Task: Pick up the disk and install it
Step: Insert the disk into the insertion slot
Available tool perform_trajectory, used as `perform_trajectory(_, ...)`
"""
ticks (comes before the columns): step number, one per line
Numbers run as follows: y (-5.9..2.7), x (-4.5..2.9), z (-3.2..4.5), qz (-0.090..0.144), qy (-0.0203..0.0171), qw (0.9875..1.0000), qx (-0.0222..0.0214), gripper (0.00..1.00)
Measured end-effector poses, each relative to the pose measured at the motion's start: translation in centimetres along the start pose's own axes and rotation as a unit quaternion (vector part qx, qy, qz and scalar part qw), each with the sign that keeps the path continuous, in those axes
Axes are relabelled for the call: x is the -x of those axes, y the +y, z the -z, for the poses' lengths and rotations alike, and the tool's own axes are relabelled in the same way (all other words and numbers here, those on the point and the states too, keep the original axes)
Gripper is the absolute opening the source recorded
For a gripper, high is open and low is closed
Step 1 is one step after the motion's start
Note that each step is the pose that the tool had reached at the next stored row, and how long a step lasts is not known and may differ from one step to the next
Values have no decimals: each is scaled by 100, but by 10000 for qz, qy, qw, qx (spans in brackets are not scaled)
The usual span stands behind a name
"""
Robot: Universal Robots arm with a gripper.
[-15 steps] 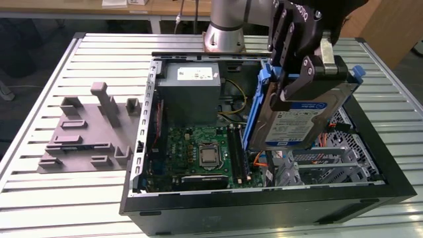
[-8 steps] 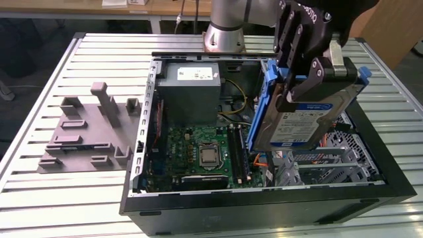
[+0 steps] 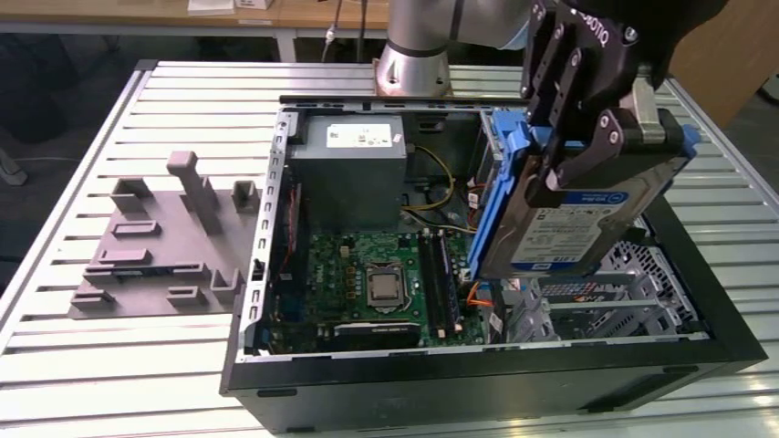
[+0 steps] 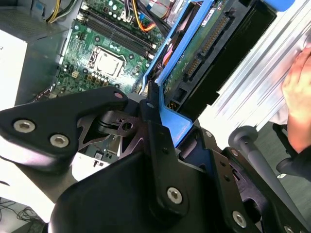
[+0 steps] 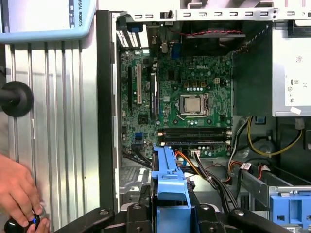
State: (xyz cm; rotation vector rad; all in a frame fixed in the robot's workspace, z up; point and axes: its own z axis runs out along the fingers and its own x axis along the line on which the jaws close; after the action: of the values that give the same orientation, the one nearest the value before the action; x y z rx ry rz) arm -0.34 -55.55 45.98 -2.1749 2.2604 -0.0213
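The tool [image 3: 582,155] was clamped on the disk [image 3: 572,224], its black fingers pinching the upper end from either side. In the exterior view the disk hung on edge and tilted, with its white label and blue band facing the camera. It was above the open computer case [image 3: 487,374], on the exterior view's right, over the metal drive cage [image 3: 639,283]. Its lower edge seemed to sit just above the cage, though contact could not be told from that angle.

The second wrist view gave the disk's other face, a green circuit board [image 4: 204,43] with a connector row inside the blue bracket [image 4: 171,122]. The first wrist view looked past the bracket's end to the motherboard [image 5: 184,97]. It also caught a person's hand [image 5: 19,194] on a small dark object on the bench [image 3: 73,365], outside the case wall.

The power supply [image 3: 350,160] stood well apart from the disk on the exterior view's left, with cables between them. A grey fixture [image 3: 159,242] lay on the bench farther left of the case.
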Motion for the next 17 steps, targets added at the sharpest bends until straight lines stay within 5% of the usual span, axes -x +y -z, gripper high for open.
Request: perform_trajectory(17, -208, -33, -19, 0, 0, 10000, 7, 36)
